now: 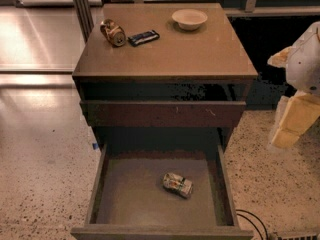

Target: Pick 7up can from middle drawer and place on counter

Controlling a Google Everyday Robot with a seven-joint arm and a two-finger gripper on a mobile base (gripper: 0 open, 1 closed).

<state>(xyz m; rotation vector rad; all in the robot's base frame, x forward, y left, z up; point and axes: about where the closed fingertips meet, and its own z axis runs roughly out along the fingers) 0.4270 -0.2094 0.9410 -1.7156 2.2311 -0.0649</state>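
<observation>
The 7up can (178, 184), pale silver with faint green and red marks, lies on its side on the floor of the open middle drawer (130, 194), right of centre. The counter (195, 54) is the light-brown top of the dark cabinet above it. My gripper (294, 124), pale yellow under a white arm housing, hangs at the right edge of the camera view. It is outside the cabinet, level with the upper drawer front, and well above and to the right of the can. It holds nothing that I can see.
On the counter stand a brownish-gold can (113, 33) on its side, a dark blue packet (143, 37) and a pale bowl (189, 19). A scratched dark drawer front (162, 113) sits above the open drawer. A black cable (250, 221) lies on the speckled floor at lower right.
</observation>
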